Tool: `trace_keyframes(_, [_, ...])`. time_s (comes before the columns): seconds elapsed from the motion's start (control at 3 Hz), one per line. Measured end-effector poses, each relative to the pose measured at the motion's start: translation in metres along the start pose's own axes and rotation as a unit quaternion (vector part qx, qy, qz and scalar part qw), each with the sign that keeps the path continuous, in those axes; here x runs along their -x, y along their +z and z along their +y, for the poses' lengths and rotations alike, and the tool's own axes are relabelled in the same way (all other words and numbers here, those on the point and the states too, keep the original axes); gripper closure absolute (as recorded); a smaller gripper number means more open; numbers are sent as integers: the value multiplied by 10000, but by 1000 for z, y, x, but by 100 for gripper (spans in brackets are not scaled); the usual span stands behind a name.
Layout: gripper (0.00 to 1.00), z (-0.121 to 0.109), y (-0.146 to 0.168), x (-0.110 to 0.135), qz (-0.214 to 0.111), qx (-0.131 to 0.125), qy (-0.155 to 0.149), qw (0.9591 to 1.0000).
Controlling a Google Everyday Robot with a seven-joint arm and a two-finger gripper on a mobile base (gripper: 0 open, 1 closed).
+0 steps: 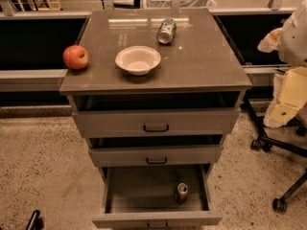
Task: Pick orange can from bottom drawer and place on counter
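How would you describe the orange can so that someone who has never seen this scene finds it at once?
Find the grey cabinet of three drawers, left of the gripper at the right edge; its bottom drawer is pulled out farthest. Inside, the orange can stands upright alone near the right wall, unlike the green-and-white can lying on the counter.

Bottom drawer (139, 189) open above orange can (181, 192); pincer (33, 220) upper right, well clear
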State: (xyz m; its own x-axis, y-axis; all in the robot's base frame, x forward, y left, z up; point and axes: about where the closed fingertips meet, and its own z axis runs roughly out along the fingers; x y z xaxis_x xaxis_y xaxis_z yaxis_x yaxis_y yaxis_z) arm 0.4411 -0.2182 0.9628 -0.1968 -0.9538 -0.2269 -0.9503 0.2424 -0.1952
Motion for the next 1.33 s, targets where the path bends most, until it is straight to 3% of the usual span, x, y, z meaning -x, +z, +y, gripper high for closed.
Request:
trace_keyframes(0.33, [0,14,72,-1,-647,727,-205,9950])
trace_keyframes(0.67, [0,55,161,-16,-1748,1244,127,9766])
trace_keyframes(1.0, [0,84,189,-18,-2232,1327,418,9648])
trace_keyframes(1.33, [0,84,190,-18,-2232,1327,418,9648])
